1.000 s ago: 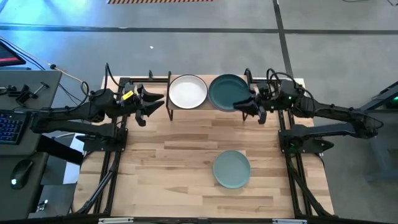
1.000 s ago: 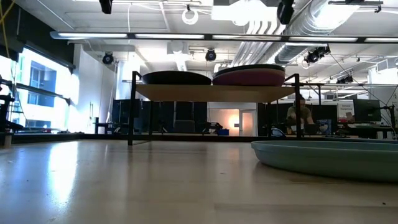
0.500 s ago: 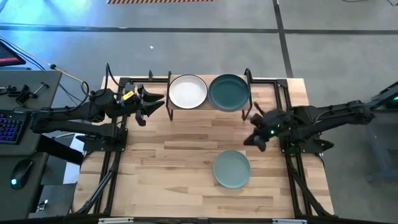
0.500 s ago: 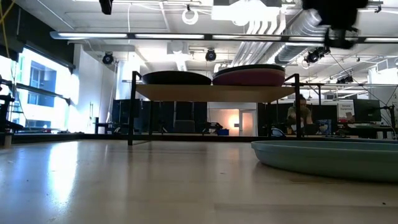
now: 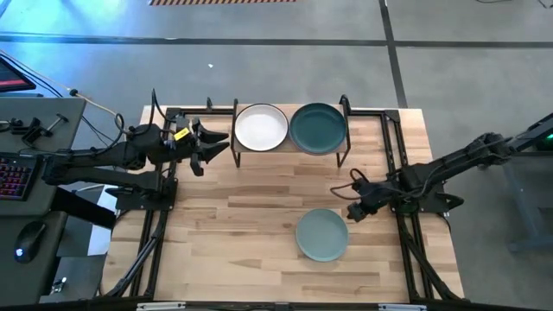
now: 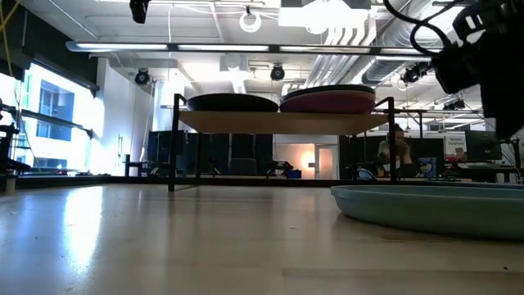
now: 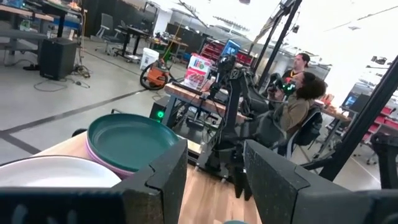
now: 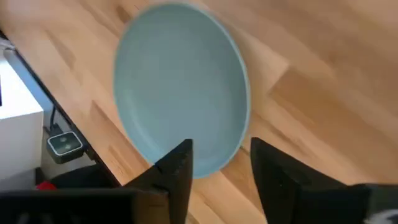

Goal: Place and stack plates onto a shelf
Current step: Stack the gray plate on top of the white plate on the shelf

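no readable writing; right pincer [image 5: 353,210] open, empty, beside pale blue-green plate [image 5: 321,235]; left pincer [image 5: 210,145] open, empty.

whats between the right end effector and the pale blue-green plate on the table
Nothing. In the high view only a short bare strip of wooden tabletop separates the right end effector from the pale blue-green plate; the right wrist view shows the plate just past its open fingers.

The work surface is a light-wood tabletop [image 5: 259,199] on a grey concrete floor [image 5: 276,60]. Bright windows [image 6: 45,115] occupy one wall. White ducts [image 6: 385,29] and light fixtures run across the open ceiling. Workbenches [image 7: 205,93], monitors [image 6: 483,146] and seated people [image 7: 298,106] fill the room beyond.
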